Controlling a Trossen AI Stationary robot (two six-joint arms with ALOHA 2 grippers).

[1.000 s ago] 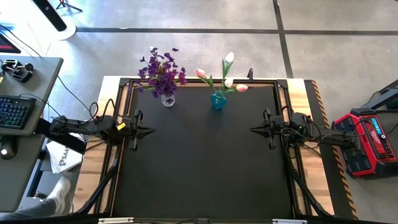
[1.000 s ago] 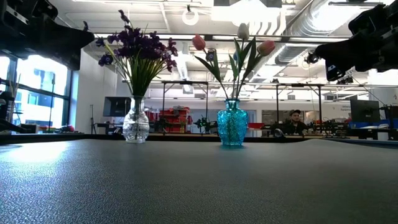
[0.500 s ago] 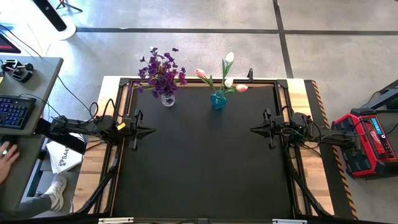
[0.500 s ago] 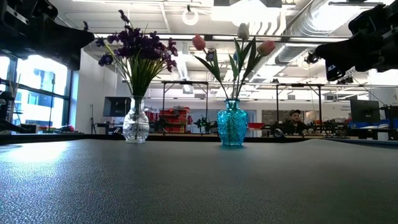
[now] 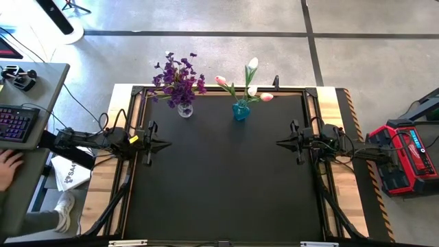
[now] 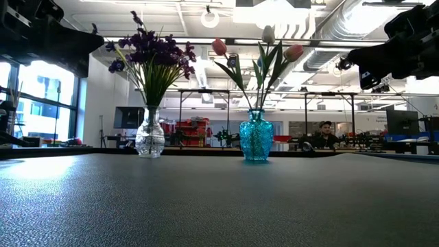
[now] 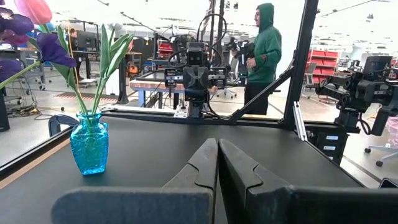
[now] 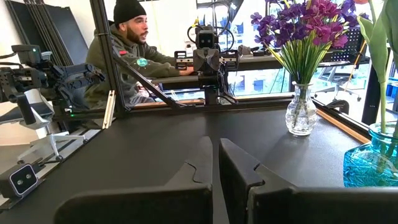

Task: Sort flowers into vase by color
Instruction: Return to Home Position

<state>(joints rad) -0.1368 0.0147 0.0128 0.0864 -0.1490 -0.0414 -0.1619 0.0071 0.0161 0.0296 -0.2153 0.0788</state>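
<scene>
The purple flowers point(image 5: 177, 79) stand with their stems in a clear glass vase point(image 6: 149, 137) at the table's far edge. White and pink tulips point(image 5: 247, 81) stand in a blue glass vase point(image 6: 256, 139) to its right. My left gripper point(image 5: 167, 144) is shut at the table's left edge, level, holding nothing. My right gripper point(image 5: 280, 143) is shut at the right edge, level, also holding nothing. Both are far from the vases.
The black table top point(image 5: 226, 178) lies bare between the two arms. A desk with a keyboard point(image 5: 17, 123) stands left of the table, with a person's hand point(image 5: 8, 165) on it. A red case point(image 5: 405, 154) sits on the floor to the right.
Both arms have kept still. At the desk to the left, a person's hand has come into view and now rests on the desk.
</scene>
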